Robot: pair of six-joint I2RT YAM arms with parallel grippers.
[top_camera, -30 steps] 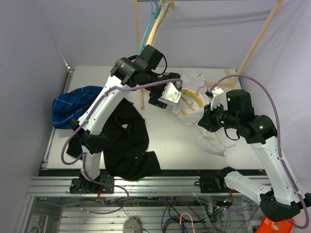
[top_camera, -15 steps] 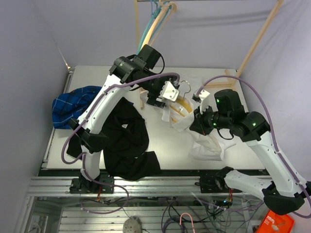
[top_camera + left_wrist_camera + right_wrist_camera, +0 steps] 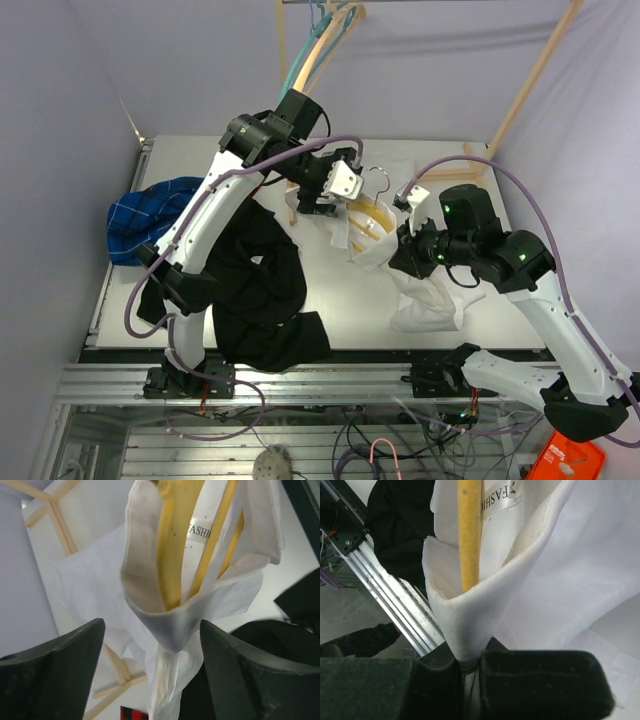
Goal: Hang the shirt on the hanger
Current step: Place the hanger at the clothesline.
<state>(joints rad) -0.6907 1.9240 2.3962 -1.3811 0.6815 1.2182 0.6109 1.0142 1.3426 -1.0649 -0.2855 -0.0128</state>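
The white shirt [image 3: 425, 295] hangs bunched from its collar over the right half of the table. The yellow hanger [image 3: 368, 222] stands inside the collar, its hook [image 3: 378, 180] poking out above. My right gripper [image 3: 402, 250] is shut on the collar's edge [image 3: 465, 625], and the yellow hanger bar [image 3: 469, 535] runs just above the pinch in the right wrist view. My left gripper [image 3: 338, 200] is open. Its fingers [image 3: 55, 675] straddle the collar [image 3: 175, 625] and the hanger [image 3: 172, 540] without touching them.
A black garment [image 3: 265, 290] lies at front left under the left arm, and a blue plaid shirt [image 3: 150, 215] lies at the far left. A wooden rack post [image 3: 290, 200] stands behind the left gripper. Teal and pale hangers [image 3: 325, 40] hang on the rail above.
Both grippers have moved left with the shirt and hanger. The shirt's body has shifted only slightly left.
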